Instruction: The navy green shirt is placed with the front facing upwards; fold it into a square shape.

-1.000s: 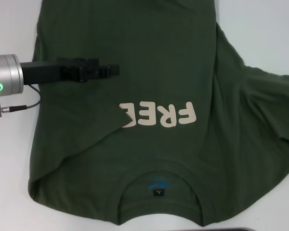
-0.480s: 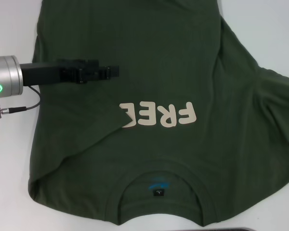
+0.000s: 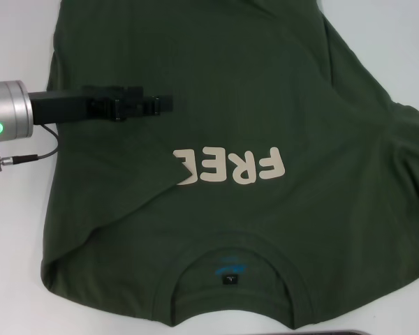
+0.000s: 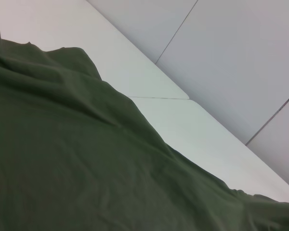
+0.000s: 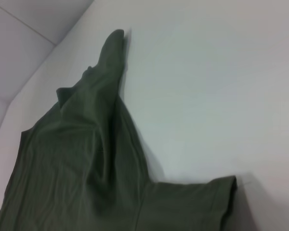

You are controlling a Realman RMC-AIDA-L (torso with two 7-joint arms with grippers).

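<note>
The navy green shirt point(image 3: 230, 167) lies face up on the white bench point(image 3: 17, 230) with its left side folded inward, and the left end effector point(image 3: 164, 104), wide open, should keep that fold flat and straight.

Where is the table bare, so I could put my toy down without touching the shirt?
The table is bare at the far right corner, beyond the shirt's right sleeve. Another bare strip runs down the left edge, but the left gripper and its arm cross it. The middle is all shirt, right to the near edge.
</note>
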